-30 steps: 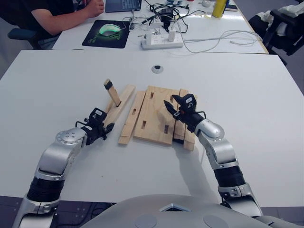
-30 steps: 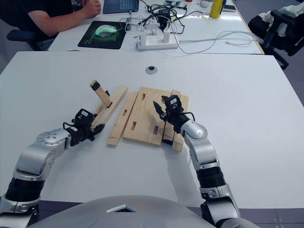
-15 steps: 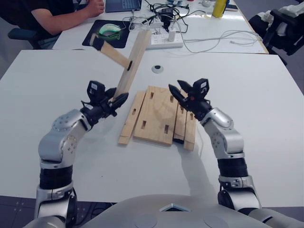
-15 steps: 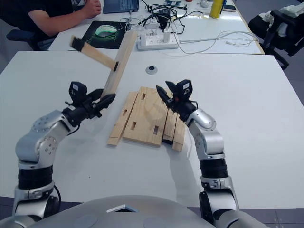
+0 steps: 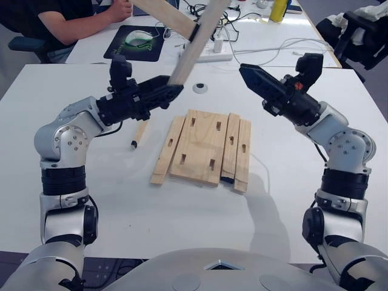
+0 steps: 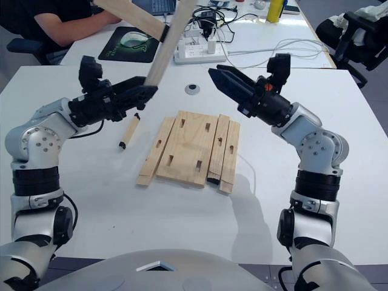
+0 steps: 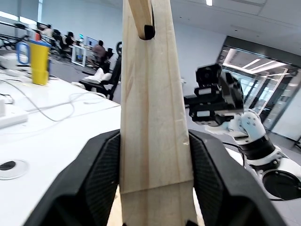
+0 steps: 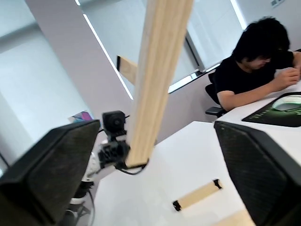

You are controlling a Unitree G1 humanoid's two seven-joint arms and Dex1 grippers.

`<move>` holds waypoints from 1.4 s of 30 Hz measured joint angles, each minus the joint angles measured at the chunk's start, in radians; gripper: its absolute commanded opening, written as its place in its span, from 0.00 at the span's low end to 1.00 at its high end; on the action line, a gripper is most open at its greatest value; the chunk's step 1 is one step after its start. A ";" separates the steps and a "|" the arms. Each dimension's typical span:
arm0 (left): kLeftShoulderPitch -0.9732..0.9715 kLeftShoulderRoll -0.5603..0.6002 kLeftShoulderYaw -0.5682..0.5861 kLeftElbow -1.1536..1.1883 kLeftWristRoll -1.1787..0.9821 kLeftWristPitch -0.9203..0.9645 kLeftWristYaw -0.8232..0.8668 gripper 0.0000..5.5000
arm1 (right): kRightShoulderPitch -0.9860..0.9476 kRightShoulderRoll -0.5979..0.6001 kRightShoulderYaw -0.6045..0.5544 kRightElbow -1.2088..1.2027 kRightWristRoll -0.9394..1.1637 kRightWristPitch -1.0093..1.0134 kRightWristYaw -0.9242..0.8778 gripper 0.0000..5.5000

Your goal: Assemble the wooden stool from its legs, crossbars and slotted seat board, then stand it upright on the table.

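Note:
My left gripper [image 5: 171, 90] is shut on the lower end of a long wooden leg [image 5: 199, 37] with a crossbar [image 5: 171, 17] plugged into it, held tilted high over the table. In the left wrist view the leg [image 7: 154, 117] sits clamped between both fingers [image 7: 107, 174]. The slotted seat board [image 5: 202, 145] lies flat mid-table, with one loose plank [image 5: 168, 150] on its left and two planks [image 5: 237, 148] on its right. My right gripper [image 5: 250, 74] hangs open in the air to the right of the leg, its fingers [image 8: 263, 165] wide apart with nothing between them.
A short wooden peg with a black tip [image 5: 139, 133] lies on the table left of the planks. A round grommet [image 5: 200, 88] sits behind the board. The desk behind holds a power strip and cables [image 5: 209, 50], where a person is seated.
My left arm has lifted the leg with its crossbar off the table, higher and toward the centre. The right arm rose from the planks. The short peg now lies uncovered.

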 measured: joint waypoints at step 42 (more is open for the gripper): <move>0.004 0.126 -0.131 -0.066 -0.046 0.127 -0.189 0.38 | -0.098 -0.075 -0.054 0.117 0.181 0.159 0.117 0.39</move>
